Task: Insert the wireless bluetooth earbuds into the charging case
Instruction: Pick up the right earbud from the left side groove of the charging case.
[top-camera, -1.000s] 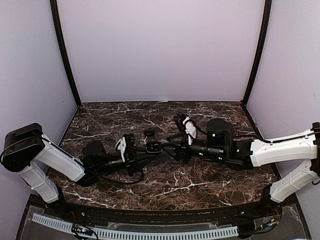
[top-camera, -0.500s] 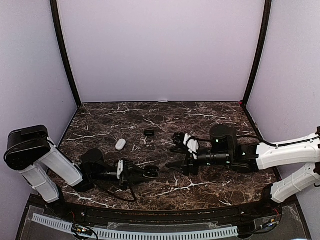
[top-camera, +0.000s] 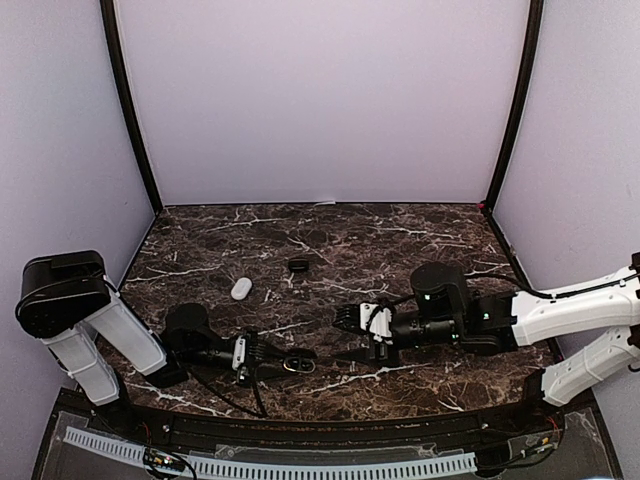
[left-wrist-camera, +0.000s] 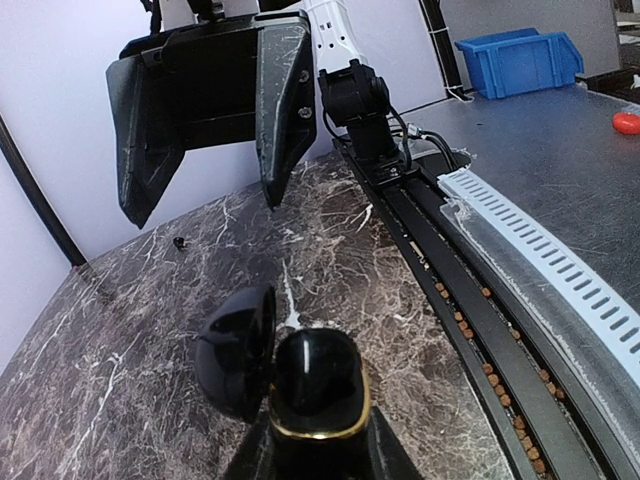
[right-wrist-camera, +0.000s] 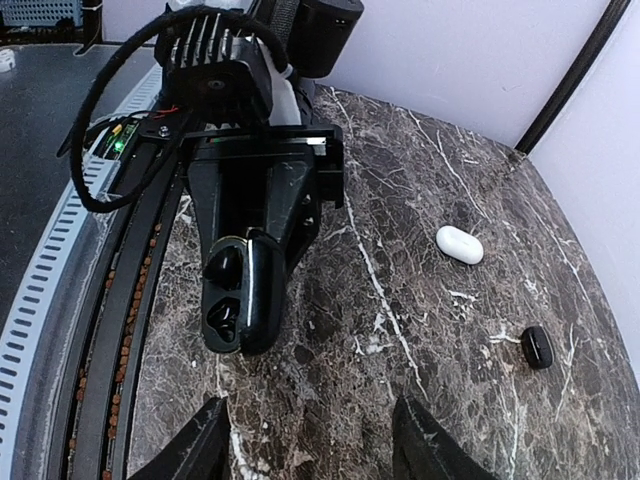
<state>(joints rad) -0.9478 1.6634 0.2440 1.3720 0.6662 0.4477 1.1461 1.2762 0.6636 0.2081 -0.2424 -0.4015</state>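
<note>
At the left of the marble table (top-camera: 400, 235) the left gripper (top-camera: 275, 358) lay low and was clamped on the base of a black charging case (left-wrist-camera: 315, 385) with a gold rim, its lid (left-wrist-camera: 237, 350) swung open to one side. The fingers were mostly cut off at the bottom of the left wrist view. Seen from the right wrist, the case's two sockets (right-wrist-camera: 222, 268) were too dark to tell whether earbuds sat in them. Farther back lay a white pebble-shaped case (right-wrist-camera: 459, 244), a pale speck (top-camera: 268, 294) and a small black object (right-wrist-camera: 537, 347), both too small to identify. To the right, the right gripper (left-wrist-camera: 204, 208) faced the case with its jaws spread and nothing between them. A tiny dark speck (left-wrist-camera: 180, 242) lay beyond it
</note>
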